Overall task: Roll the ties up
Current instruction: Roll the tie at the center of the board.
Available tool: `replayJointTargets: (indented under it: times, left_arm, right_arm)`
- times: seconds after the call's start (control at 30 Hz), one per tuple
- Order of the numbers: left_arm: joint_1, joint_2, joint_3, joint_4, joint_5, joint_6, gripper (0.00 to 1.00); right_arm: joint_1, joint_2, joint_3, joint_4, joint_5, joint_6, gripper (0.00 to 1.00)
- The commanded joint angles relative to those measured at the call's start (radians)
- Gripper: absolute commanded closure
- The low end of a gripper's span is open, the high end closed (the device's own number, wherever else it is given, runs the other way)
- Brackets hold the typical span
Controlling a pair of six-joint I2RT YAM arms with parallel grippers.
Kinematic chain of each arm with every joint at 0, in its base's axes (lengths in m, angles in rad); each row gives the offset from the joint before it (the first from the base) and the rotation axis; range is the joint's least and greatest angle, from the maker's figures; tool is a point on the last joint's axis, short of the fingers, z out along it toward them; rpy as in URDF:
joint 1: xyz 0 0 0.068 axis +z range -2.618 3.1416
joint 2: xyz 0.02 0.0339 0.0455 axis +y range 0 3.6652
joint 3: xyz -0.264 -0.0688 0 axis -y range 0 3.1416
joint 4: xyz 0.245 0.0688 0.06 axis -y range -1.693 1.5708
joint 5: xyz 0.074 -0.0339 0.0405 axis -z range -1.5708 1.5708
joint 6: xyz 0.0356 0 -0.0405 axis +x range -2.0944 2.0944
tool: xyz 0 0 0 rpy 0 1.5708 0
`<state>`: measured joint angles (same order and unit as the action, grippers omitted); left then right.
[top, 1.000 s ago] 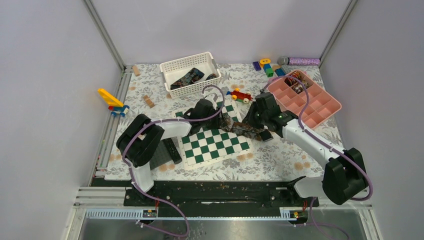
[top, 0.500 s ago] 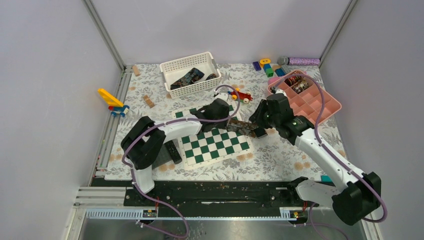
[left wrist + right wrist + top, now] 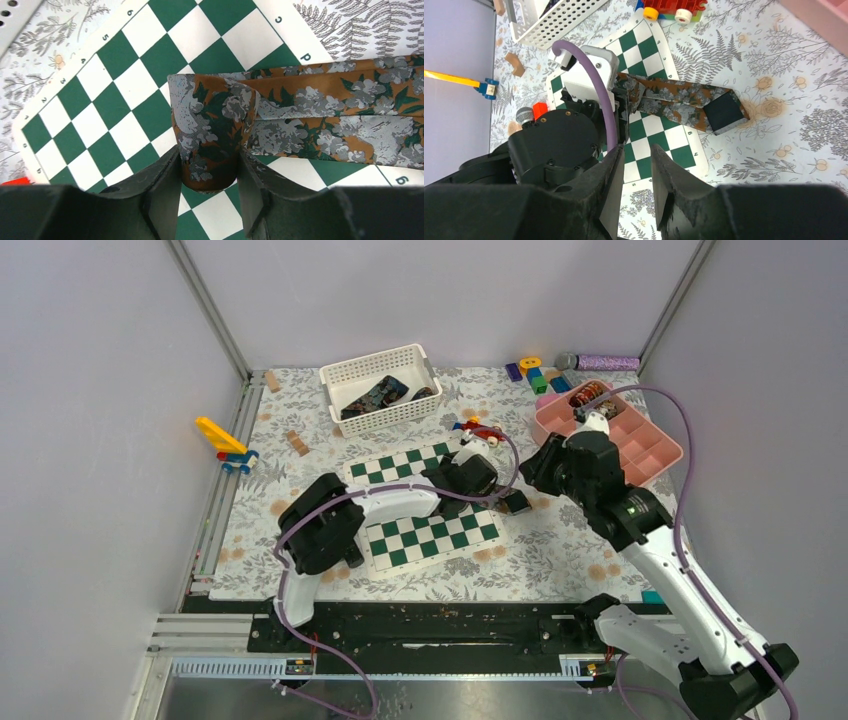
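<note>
Left wrist: chessboard rim digits 2, 3, 5, 6 beside tie

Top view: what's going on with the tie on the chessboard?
The left gripper has its fingers clamped on the rolled-up end of the brown floral tie on the chessboard. The rest of the tie lies flat, its far end past the board's edge on the tablecloth. The right gripper hovers nearby, empty.

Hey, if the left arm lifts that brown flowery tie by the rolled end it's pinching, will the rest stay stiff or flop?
Probably floppy: the tie lies flat and creased across the chessboard, so its tail would likely dangle. The rolled end in the left gripper looks loosely wound, so it may uncoil if the pinch slackens.
</note>
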<state>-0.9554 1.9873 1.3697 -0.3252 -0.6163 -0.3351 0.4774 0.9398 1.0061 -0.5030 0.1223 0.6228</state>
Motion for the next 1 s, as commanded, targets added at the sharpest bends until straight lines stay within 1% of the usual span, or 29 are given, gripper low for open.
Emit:
replayJointTargets:
  times: [0.0, 0.37, 0.57, 0.8, 0.97]
  left_arm:
    - [-0.014, 0.034, 0.062, -0.045, -0.129, 0.043, 0.59]
    - [-0.056, 0.120, 0.145, -0.105, -0.200, 0.078, 0.59]
    - [-0.078, 0.132, 0.166, -0.120, -0.187, 0.084, 0.59]
    - [-0.108, 0.156, 0.204, -0.144, -0.153, 0.087, 0.53]
    - [-0.124, 0.163, 0.218, -0.147, -0.116, 0.087, 0.48]
  right_arm:
    - [-0.005, -0.060, 0.061, -0.025, 0.035, -0.021, 0.66]
    - [-0.005, -0.119, 0.098, -0.053, 0.061, -0.042, 0.65]
    - [-0.005, -0.125, 0.089, -0.053, 0.065, -0.039, 0.65]
    - [-0.006, -0.132, 0.088, -0.052, 0.059, -0.034, 0.64]
    - [-0.005, -0.139, 0.118, -0.070, 0.056, -0.037, 0.64]
